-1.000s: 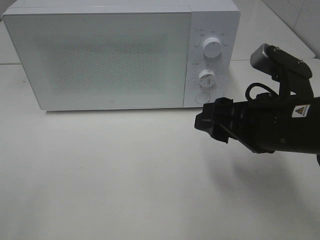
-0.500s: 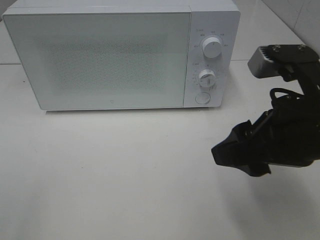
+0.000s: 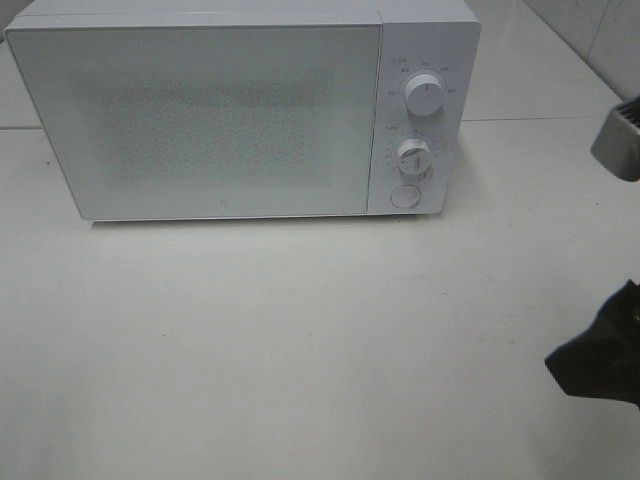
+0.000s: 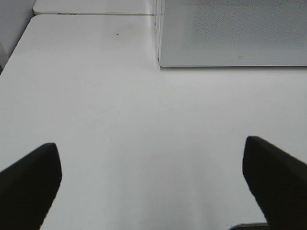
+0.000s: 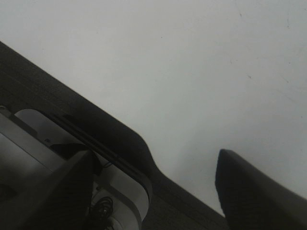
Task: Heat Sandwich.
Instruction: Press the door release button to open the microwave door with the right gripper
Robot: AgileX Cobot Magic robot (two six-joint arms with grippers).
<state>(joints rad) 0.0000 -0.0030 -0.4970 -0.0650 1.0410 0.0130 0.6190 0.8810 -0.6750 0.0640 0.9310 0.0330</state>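
- Black and spread wide, the fingers [image 4: 29, 187] of the left gripper [image 4: 151, 184] stood released. Nothing lay between them and nothing touched their pads.
- In the gap between those fingers lay only the bare white table [image 4: 134, 124], marked by a faint curved scuff.
- Beyond the left fingertips, well apart from them, stood the white microwave [image 4: 230, 33] on the table, its speckled frosted door shut.
- The right gripper [image 5: 156, 153] also had its dark fingers [image 5: 259, 191] parted, and they gripped and touched nothing.
- Between the right fingers ran a dark strip [image 5: 110, 139]. Nearer the wrist sat a grey rounded housing [image 5: 72, 158], and I could not tell what it was. Past the tips there was plain white table.
- In the high view this gripper showed only as a dark shape at the frame's edge. It was well clear of the microwave's two knobs [image 3: 425, 97] and the round button [image 3: 404, 195] below them.
- The sandwich appeared in no view. Neither pair of fingers held it, and the frosted door let nothing behind it be seen, so I could not tell where it was.
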